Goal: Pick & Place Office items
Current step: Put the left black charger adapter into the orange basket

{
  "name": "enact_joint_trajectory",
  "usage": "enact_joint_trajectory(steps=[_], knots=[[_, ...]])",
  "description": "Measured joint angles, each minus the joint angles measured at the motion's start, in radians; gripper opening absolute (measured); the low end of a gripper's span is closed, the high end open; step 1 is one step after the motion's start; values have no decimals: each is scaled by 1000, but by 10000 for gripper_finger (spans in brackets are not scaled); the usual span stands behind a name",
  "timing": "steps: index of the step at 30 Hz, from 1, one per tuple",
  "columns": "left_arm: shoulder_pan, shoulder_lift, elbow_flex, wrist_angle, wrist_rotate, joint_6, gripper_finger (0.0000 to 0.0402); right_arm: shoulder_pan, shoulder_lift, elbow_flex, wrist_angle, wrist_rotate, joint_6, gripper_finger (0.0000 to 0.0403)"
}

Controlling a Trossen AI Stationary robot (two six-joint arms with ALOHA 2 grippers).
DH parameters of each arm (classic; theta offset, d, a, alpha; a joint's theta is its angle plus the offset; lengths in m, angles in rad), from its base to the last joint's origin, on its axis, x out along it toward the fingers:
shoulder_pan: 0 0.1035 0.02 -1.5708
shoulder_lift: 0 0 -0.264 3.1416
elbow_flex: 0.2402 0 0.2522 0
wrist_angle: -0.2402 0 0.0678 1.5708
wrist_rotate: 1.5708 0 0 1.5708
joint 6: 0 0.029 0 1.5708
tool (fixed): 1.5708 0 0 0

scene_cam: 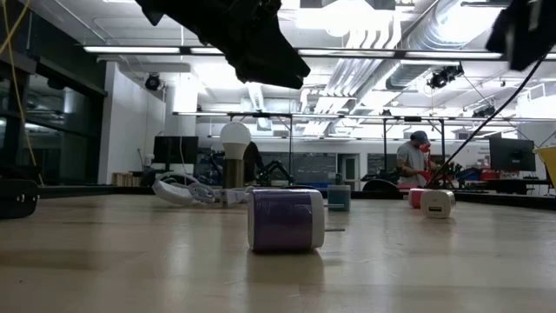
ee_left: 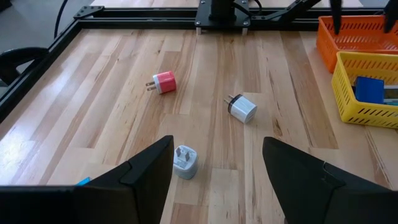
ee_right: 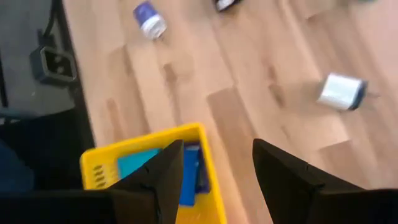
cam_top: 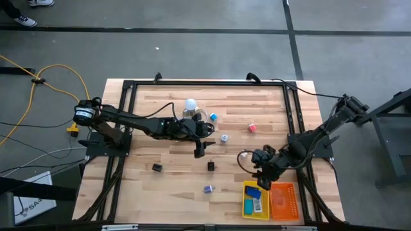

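Note:
My left gripper (cam_top: 202, 146) (ee_left: 217, 171) hangs open above the table's middle. A white-grey plug cube (ee_left: 185, 160) (cam_top: 224, 138) lies on the wood just ahead of its fingers. Farther off lie a pink cube (ee_left: 163, 82) (cam_top: 252, 128) and a white cube with a dark end (ee_left: 242, 107) (ee_right: 342, 91). My right gripper (cam_top: 260, 176) (ee_right: 217, 174) is open above the yellow tray (cam_top: 247, 205) (ee_right: 99, 163), which holds a blue block (ee_right: 189, 174) (ee_left: 369, 89). Two black plug cubes, a blue-white piece (cam_top: 208, 188) (scene_cam: 285, 219) and a small blue piece (cam_top: 213, 117) lie scattered.
The orange tray (cam_top: 284, 200) (ee_left: 354, 34) stands beside the yellow one at the near right corner. A white ball-topped clear object (cam_top: 190, 106) (scene_cam: 234, 143) with a looped cord stands toward the far side. A black frame (cam_top: 205, 83) rims the table. A person (scene_cam: 413, 156) is in the room behind.

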Motion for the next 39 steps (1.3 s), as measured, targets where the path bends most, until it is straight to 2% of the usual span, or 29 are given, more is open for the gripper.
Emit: enact_joint_trajectory(steps=[6, 14, 23, 27, 32, 39], knots=[[0, 0, 0, 0, 0, 0, 239, -90, -50, 0, -30, 84, -72, 178], [0, 0, 0, 0, 0, 0, 239, -136, -155, 0, -173, 378, -95, 178], [0, 0, 0, 0, 0, 0, 239, -158, -231, -43, -199, 495, -76, 178], [0, 0, 0, 0, 0, 0, 239, -212, -305, -93, -194, 491, -87, 178], [0, 0, 0, 0, 0, 0, 239, -298, -401, -158, -150, 475, -180, 178], [0, 0, 0, 0, 0, 0, 239, -412, -496, -255, -3, 353, -337, 178]])
